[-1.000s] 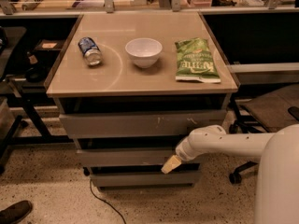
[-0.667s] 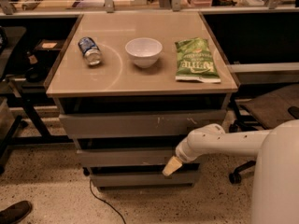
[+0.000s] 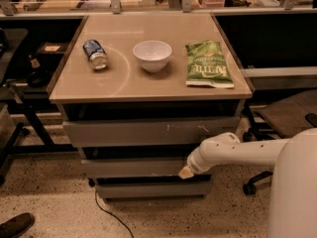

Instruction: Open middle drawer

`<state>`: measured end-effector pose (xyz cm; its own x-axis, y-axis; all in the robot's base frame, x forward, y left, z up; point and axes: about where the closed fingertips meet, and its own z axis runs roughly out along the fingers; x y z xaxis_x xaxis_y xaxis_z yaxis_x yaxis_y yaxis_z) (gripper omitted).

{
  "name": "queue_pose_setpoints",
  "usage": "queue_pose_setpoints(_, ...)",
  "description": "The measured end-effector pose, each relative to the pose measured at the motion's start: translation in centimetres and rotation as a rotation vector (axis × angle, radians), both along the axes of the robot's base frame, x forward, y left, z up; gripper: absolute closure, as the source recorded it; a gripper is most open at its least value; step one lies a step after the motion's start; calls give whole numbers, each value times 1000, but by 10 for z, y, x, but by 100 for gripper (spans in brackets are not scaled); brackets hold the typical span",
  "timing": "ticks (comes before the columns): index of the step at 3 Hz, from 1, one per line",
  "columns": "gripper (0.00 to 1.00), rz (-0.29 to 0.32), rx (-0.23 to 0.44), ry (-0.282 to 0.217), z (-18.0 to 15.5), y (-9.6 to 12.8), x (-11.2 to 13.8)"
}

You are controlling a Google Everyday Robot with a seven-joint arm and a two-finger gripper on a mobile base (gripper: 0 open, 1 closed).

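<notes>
The grey cabinet has three drawer fronts under its tan top. The middle drawer (image 3: 131,167) is the plain, wide, shallow front, with a dark gap above it. Above it is the taller front with white scratch marks (image 3: 148,132), and below it the slim bottom front (image 3: 148,190). My gripper (image 3: 185,172), with its tan tip, comes in from the right on a white arm (image 3: 233,152). It sits at the lower edge of the middle drawer front, towards its right end.
On the top stand a tipped blue can (image 3: 95,54), a white bowl (image 3: 152,55) and a green chip bag (image 3: 207,63). A black cable (image 3: 106,214) lies on the speckled floor. An office chair (image 3: 285,118) stands at the right and a shoe (image 3: 17,224) at the bottom left.
My gripper has moved slightly up and to the right along the middle drawer front. Nothing else has visibly moved.
</notes>
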<state>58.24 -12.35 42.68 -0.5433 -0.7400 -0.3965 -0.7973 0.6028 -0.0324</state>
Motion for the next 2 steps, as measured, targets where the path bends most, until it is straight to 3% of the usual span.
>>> queue_pose_setpoints(2,88,0,0,0,0,0,0)
